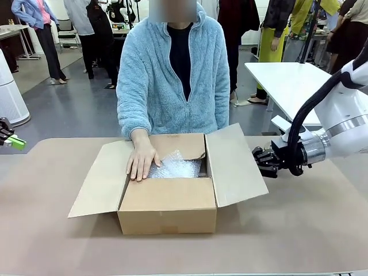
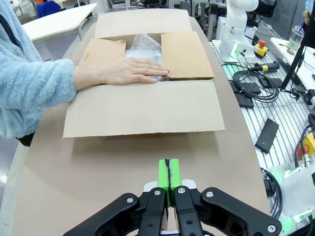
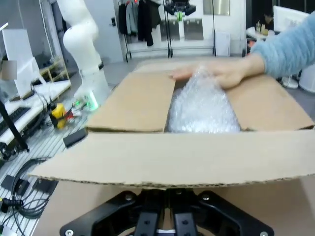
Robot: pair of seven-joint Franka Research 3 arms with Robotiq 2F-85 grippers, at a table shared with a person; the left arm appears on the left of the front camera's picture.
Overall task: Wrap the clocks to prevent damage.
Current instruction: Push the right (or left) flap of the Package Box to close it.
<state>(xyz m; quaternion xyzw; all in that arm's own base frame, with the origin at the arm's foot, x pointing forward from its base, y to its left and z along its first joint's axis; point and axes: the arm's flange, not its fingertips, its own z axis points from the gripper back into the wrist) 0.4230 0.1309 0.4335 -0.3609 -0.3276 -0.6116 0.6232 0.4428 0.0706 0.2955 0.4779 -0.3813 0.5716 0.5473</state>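
Note:
The clocks are a whitish bundle in clear bubble wrap [image 1: 175, 167] lying inside an open brown cardboard box [image 1: 168, 204]. The person's hand [image 1: 141, 161] rests flat on the bundle and on an inner flap. In the left wrist view the bundle [image 2: 143, 46] shows beyond the hand [image 2: 125, 71]; in the right wrist view the bundle [image 3: 202, 105] lies behind the box's outer flap. My right gripper [image 1: 257, 160] is shut and empty, just right of the box's right flap [image 1: 233, 167]. My left gripper [image 1: 14, 141] is shut at the table's far left, its green pads [image 2: 165, 172] pressed together.
The box's side flaps spread out left and right over the brown table [image 1: 310, 230]. The person stands at the far side, close behind the box. Cables and small devices [image 2: 256, 88] lie on a rail off the table's edge.

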